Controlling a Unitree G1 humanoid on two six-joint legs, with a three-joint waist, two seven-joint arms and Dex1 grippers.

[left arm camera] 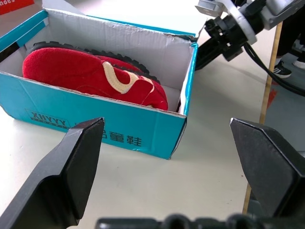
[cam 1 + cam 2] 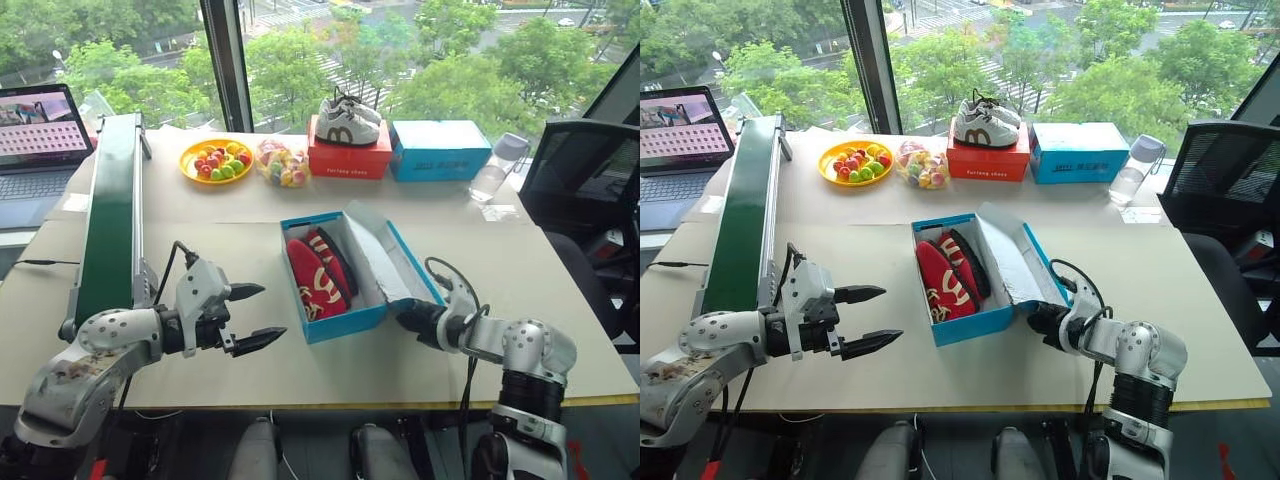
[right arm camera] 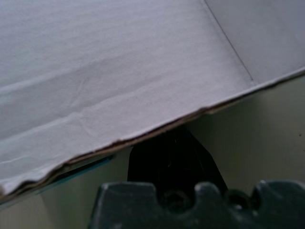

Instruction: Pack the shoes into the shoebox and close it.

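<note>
Shoes [image 2: 318, 272] sit inside the shoebox [image 2: 345, 322] mid-table, lid [image 2: 378, 252] tilted open on its right side. Your right gripper [image 2: 408, 316] is pinched together, tucked under the lid's near edge; left gripper [image 2: 252, 315] hangs spread wide, holding nothing. Lid looks like thin, light, bendy card, so push near the free edge.

Left tool [image 2: 252, 316] wide open (raised, level), right tool [image 2: 406, 316] shut, low.

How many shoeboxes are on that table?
3: an open blue shoebox holding red shoes near the robot, plus a red box and a blue box by the window.
</note>
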